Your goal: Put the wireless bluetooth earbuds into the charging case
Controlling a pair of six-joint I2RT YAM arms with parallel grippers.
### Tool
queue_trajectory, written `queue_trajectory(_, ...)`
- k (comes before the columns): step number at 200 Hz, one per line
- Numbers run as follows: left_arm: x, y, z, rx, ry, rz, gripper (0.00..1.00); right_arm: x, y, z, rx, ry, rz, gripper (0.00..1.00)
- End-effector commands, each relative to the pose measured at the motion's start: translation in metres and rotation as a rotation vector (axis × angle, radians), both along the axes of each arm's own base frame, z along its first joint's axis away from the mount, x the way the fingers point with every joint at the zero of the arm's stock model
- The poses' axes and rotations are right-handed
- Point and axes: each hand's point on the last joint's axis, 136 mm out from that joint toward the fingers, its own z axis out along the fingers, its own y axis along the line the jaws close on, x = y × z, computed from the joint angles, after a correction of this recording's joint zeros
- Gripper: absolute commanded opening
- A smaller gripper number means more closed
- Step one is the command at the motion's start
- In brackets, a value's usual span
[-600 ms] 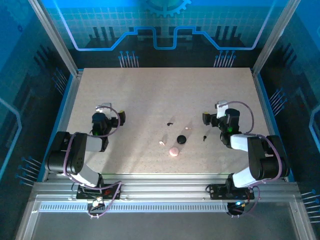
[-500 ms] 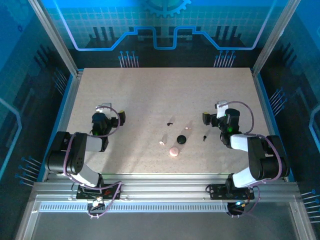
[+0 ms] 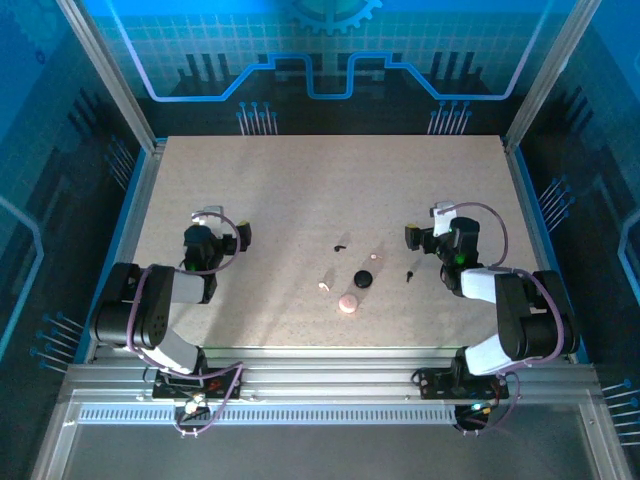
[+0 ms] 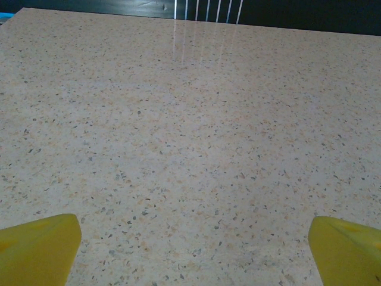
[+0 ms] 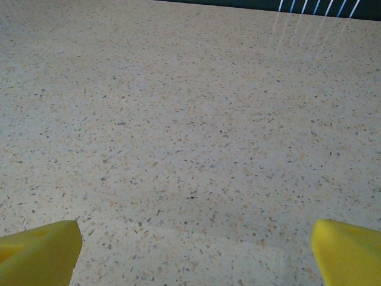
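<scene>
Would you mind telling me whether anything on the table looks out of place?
Yes, the pieces lie loose and scattered: a black earbud beyond the black case, a second black earbud to its right, a pale earbud left of the pink case. A second pale earbud lies just beyond the black case.

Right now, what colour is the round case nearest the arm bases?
The case is pale pink, best seen in the top external view.

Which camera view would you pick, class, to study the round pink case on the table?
The top external view: the pink case lies in plain sight on the table, close beside the black case. Both wrist cameras face speckled tabletop past their own yellow fingertips, so they add nothing about it.
</scene>
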Motion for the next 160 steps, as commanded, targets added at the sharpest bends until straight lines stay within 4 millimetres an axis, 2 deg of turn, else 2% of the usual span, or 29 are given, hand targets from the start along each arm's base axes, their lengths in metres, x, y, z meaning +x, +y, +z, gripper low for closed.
queue_trajectory(1, 0.006, -0.004, 0.011, 0.016, -0.027, -0.029, 0.99, 0.006, 0.004, 0.008, -0.007, -0.036, 0.015, 1.0)
queue_trajectory(108, 0.005, -0.007, 0.012, 0.015, -0.031, -0.046, 0.99, 0.006, 0.005, 0.009, -0.007, -0.039, 0.02, 1.0)
queue_trajectory(131, 0.001, -0.008, 0.019, 0.016, -0.053, -0.049, 0.99, 0.008, 0.006, 0.031, -0.01, 0.031, 0.008, 1.0)
queue_trajectory(147, -0.005, -0.004, 0.035, 0.021, -0.067, -0.026, 0.99, 0.002, 0.0, 0.051, 0.008, 0.098, -0.043, 1.0)
queue_trajectory(160, -0.007, -0.007, 0.053, 0.03, -0.069, -0.034, 0.99, -0.006, 0.004, 0.069, 0.011, 0.136, -0.03, 1.0)
